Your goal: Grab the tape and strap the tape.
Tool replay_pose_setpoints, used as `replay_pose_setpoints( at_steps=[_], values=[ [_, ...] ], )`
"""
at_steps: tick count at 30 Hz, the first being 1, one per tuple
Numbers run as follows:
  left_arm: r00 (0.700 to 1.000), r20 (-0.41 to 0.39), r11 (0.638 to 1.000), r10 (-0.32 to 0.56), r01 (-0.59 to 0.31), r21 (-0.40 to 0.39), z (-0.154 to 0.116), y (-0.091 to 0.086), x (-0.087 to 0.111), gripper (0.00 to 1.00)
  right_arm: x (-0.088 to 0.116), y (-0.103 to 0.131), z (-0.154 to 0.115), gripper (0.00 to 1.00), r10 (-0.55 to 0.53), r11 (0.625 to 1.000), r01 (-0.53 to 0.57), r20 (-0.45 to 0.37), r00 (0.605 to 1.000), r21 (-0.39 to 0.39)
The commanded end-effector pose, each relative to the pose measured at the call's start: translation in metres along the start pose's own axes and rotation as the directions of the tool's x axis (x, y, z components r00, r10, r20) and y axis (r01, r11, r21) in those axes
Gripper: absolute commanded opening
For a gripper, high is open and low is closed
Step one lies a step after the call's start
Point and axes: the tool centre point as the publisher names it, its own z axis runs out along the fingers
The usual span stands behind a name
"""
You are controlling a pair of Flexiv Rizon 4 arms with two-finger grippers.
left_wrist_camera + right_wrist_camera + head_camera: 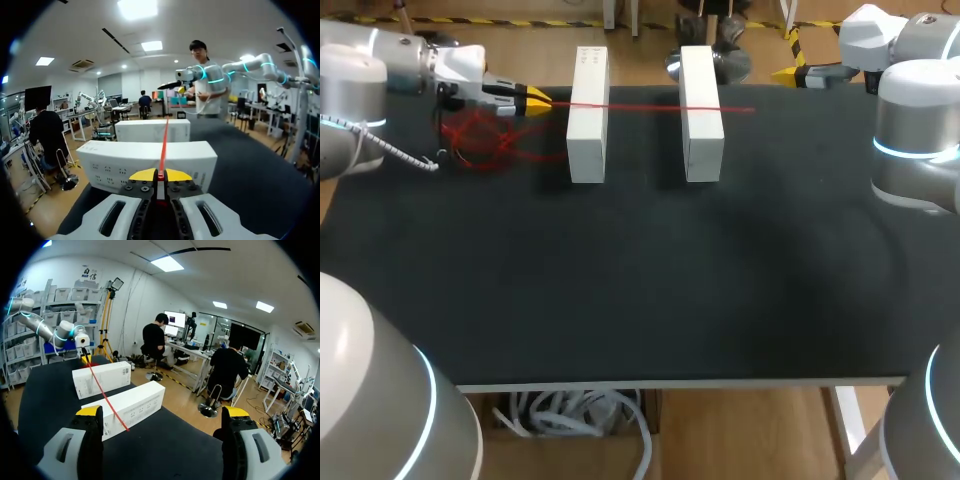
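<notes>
Two white blocks (587, 115) bridged. Left gripper (538, 100) upper left pinches red tape (660, 107); hold it taut, level. Right gripper (161, 415) gapes wide, empty.

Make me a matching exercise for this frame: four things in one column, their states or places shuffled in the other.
Things:
1. left tool
2. right tool
3. red tape
4. white boxes

States or places:
a. open, holding nothing
b. standing side by side on the black table
c. shut on the tape
d. stretched straight across both box tops

Pairs: 1-c, 2-a, 3-d, 4-b.
</notes>
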Motion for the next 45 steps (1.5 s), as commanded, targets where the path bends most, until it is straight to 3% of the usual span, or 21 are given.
replay_pose_setpoints(
  at_steps=[1, 7, 17, 23, 32, 45],
  values=[
    [1.000, 0.010, 1.000, -0.004, 0.004, 0.013, 0.000, -0.001, -0.006, 0.00, 0.000, -0.001, 0.000, 1.00, 0.000, 1.000, 0.000, 0.000, 1.000, -0.002],
    [0.998, 0.062, 0.998, -0.018, 0.014, 0.062, -0.001, -0.013, -0.016, 0.00, 0.000, -0.001, 0.000, 1.00, 0.000, 1.000, 0.000, 0.000, 1.000, -0.002],
    [1.000, -0.001, 0.985, -0.018, 0.018, 0.173, -0.009, -0.048, -0.018, 0.00, 0.000, -0.001, 0.000, 1.00, 0.000, 1.000, 0.000, 0.000, 1.000, -0.002],
    [1.000, 0.015, 0.978, -0.016, 0.013, 0.207, -0.007, -0.063, -0.020, 0.00, 0.000, -0.001, 0.000, 1.00, 0.000, 1.000, 0.000, 0.000, 1.000, -0.002],
    [0.999, -0.003, 0.942, -0.041, 0.040, 0.333, -0.008, -0.089, -0.026, 0.00, 0.000, -0.001, 0.000, 1.00, 0.000, 1.000, 0.000, 0.000, 1.000, -0.002],
    [0.999, -0.015, 0.915, -0.042, 0.044, 0.401, -0.001, -0.117, -0.022, 0.00, 0.000, -0.001, 0.000, 1.00, 0.000, 1.000, 0.000, 0.000, 1.000, -0.002]
  ],
)
